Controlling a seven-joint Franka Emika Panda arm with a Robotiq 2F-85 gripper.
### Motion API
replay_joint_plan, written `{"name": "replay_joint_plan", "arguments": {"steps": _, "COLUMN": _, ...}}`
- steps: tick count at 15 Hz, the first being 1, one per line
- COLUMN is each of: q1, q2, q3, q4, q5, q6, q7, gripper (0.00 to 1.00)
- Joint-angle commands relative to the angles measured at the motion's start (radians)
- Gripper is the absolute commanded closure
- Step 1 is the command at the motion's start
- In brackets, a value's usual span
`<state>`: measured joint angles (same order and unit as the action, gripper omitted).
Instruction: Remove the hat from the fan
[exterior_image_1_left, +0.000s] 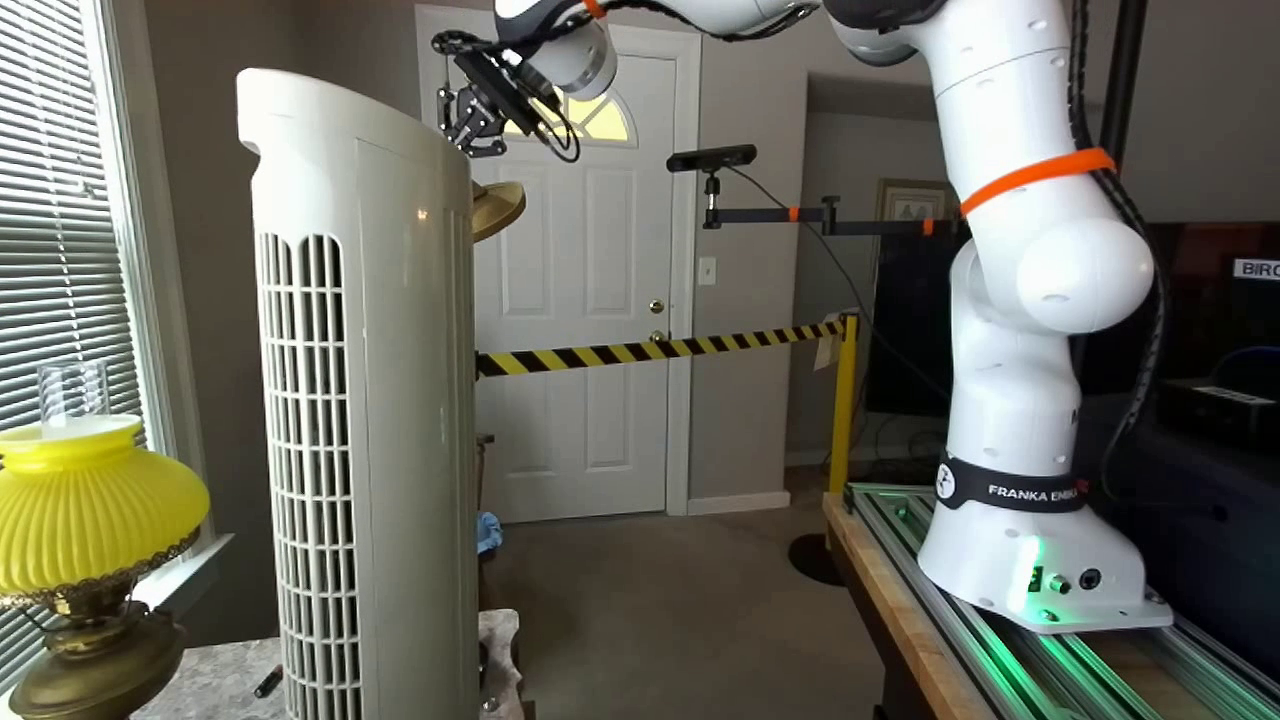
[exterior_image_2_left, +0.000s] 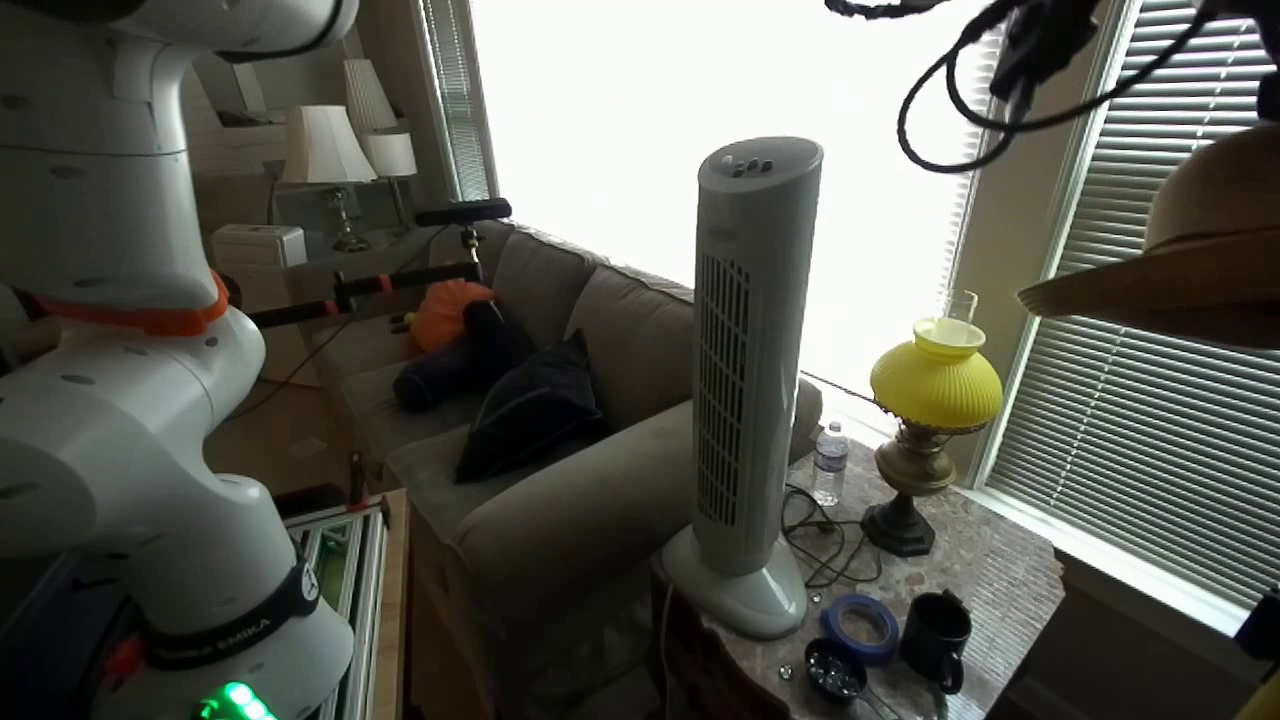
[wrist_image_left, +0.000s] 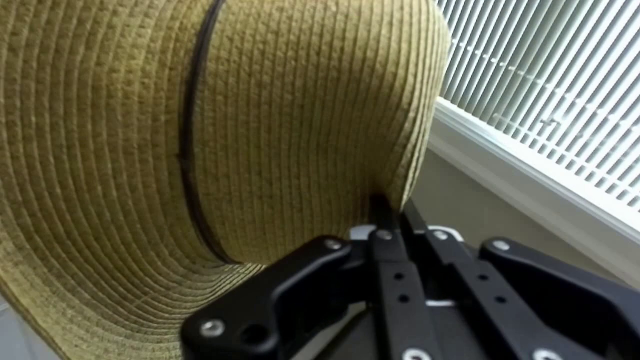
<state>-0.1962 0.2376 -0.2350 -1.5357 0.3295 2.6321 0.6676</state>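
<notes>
The tan straw hat (wrist_image_left: 280, 125) fills much of the wrist view, with a dark band round its crown. My gripper (wrist_image_left: 394, 207) is shut on the edge of its crown, pinching the straw between the fingertips. In both exterior views the hat hangs in the air, apart from the fan; part of its brim (exterior_image_1_left: 497, 210) shows beyond the fan, and its side (exterior_image_2_left: 1190, 270) shows at the picture's edge. The white tower fan (exterior_image_1_left: 400, 380) stands upright; its bare top and body (exterior_image_2_left: 750, 330) show in an exterior view. The gripper (exterior_image_1_left: 462, 128) is partly hidden behind the fan's top.
The yellow-shaded lamp (exterior_image_1_left: 100, 510) stands near the fan on the stone-topped table (exterior_image_2_left: 1000, 570). A water bottle (exterior_image_2_left: 830, 462), blue tape roll (exterior_image_2_left: 862, 628), dark mug (exterior_image_2_left: 936, 640) and small pan (exterior_image_2_left: 834, 668) are there too. A striped barrier tape (exterior_image_1_left: 660, 347) crosses behind.
</notes>
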Motion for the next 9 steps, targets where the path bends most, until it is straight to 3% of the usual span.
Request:
{"name": "replay_joint_plan", "arguments": {"steps": 1, "q1": 0.009, "q2": 0.098, "q3": -0.027, "q4": 0.018, "q5": -0.035, "q6": 0.117, "q7": 0.11, "gripper": 0.98}}
{"name": "replay_joint_plan", "arguments": {"steps": 9, "q1": 0.072, "q2": 0.23, "q3": -0.129, "q4": -0.008, "q5": -0.087, "q6": 0.192, "q7": 0.27, "gripper": 0.98}}
